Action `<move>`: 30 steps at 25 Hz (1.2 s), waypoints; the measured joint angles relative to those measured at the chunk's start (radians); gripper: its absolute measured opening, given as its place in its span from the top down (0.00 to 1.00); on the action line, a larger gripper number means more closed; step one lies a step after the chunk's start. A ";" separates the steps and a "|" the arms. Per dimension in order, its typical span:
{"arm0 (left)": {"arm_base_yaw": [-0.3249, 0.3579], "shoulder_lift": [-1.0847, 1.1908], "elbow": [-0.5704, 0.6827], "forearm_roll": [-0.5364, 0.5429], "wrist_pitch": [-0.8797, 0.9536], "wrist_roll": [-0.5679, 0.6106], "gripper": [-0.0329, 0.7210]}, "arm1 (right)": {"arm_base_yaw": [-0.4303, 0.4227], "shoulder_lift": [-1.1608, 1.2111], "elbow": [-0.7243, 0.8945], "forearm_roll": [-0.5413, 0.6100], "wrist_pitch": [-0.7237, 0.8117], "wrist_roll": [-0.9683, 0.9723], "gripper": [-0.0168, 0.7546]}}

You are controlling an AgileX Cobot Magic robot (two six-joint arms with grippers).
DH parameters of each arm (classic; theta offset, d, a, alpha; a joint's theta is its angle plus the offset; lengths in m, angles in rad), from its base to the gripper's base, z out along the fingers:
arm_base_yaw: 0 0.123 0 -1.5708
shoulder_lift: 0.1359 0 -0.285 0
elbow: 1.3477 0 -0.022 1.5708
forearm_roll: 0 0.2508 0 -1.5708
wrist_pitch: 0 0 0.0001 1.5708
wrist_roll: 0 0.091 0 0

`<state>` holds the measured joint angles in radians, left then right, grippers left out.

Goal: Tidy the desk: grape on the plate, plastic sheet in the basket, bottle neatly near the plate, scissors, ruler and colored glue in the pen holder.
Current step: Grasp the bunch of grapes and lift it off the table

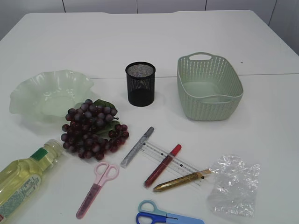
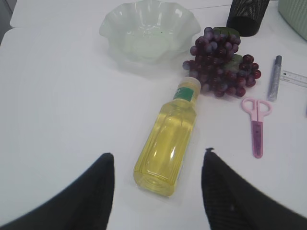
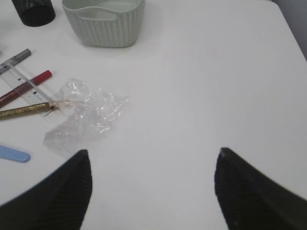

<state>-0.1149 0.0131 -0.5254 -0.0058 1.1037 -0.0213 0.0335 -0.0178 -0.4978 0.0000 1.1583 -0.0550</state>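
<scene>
Blue scissors (image 1: pixel 161 217) nearest, at near edge of counter (image 1: pixel 261 121). Nothing sorted yet, so judged at 1st step. Left end effector (image 2: pixel 158 179) part open, empty, straddled base of lying bottle (image 2: pixel 169 140); needs drop & close. Right end effector (image 3: pixel 152 184) wide open, empty, near plastic sheet (image 3: pixel 85 120). Grape (image 1: pixel 91 129) beside plate (image 1: pixel 28 95).

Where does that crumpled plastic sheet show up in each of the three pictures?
Exterior view: plastic sheet lies lower right, right of the gold glue pen.
Left wrist view: not in it.
Right wrist view: left of centre, touching the same pen's tip.
Shared landmark: the green basket.
</scene>
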 joint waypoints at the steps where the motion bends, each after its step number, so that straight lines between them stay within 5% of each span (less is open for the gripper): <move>1: 0.000 0.000 0.000 0.000 0.000 0.000 0.39 | 0.000 0.000 0.000 0.000 0.000 0.000 0.22; 30: 0.000 0.035 -0.036 -0.053 -0.027 0.041 0.39 | 0.000 0.058 -0.019 0.006 -0.100 0.128 0.22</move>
<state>-0.1149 0.0477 -0.5618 -0.0591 1.0763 0.0193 0.0335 0.0401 -0.5171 0.0057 1.0586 0.0731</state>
